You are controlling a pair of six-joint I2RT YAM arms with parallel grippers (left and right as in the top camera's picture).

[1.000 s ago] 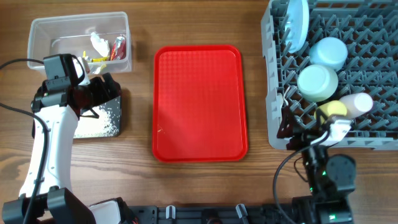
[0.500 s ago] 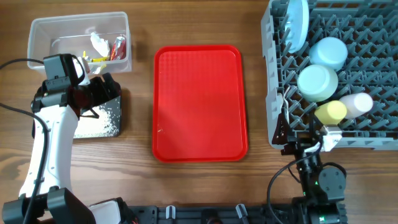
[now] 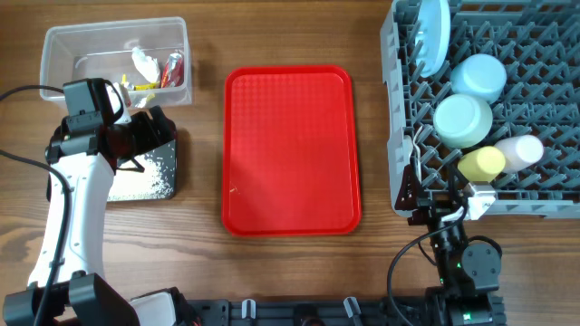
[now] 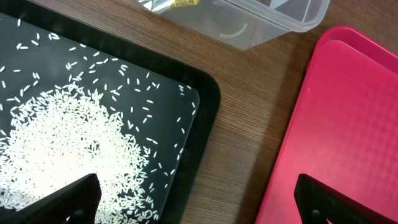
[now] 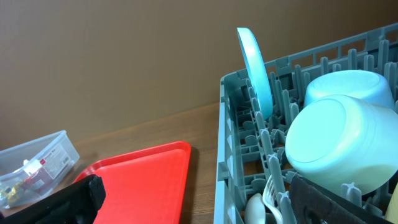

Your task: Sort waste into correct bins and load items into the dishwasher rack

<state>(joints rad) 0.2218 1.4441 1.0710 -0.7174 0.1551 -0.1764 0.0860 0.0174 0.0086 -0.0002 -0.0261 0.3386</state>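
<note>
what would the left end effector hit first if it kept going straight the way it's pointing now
Most likely the wooden table, just beside the black tray. The left end effector is open and points down, so one finger might reach the rice, the other the red tray. Depth is unclear.

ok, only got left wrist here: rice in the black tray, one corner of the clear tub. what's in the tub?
Observer: Overhead shows crumpled white tissue and yellow and red wrappers in the clear tub.
Operator: And over on the right?
Observer: The dishwasher rack holds the plate on edge, two bowls, a yellow cup and a white cup.
Operator: Anything else in there?
Observer: Right wrist shows a white fork and spoon low in the rack.
</note>
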